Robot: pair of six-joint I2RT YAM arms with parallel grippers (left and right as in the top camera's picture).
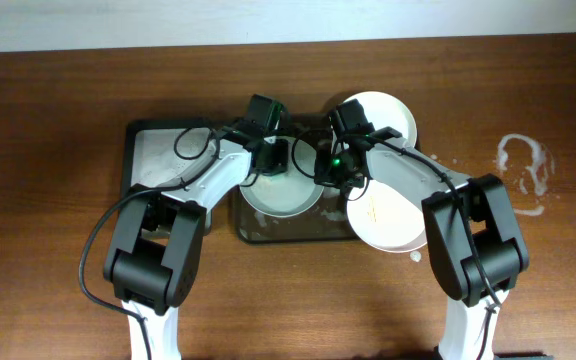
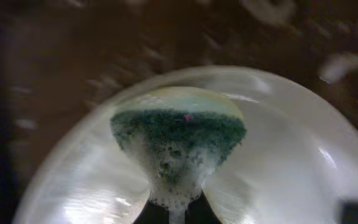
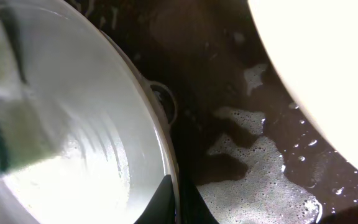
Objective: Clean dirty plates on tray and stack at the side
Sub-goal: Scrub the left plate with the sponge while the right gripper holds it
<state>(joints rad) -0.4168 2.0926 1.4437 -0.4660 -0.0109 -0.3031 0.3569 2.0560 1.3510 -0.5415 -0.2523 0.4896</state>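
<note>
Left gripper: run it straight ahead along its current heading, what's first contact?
The foamy green sponge held in the left gripper meets the inside of the round white plate first. It looks pressed against it now, though depth is unclear.

Overhead: arms hide much of tray [image 1: 158, 150] and middle plate [image 1: 278, 203]. Left wrist: surroundings blurred; sponge [image 2: 179, 134] covers plate centre. Right wrist: sponge blurred; second plate [image 3: 328, 62] cropped.

Foamy green sponge [image 2: 179, 134]; foam spill [image 1: 524, 170] on wooden table [image 1: 48, 90].
</note>
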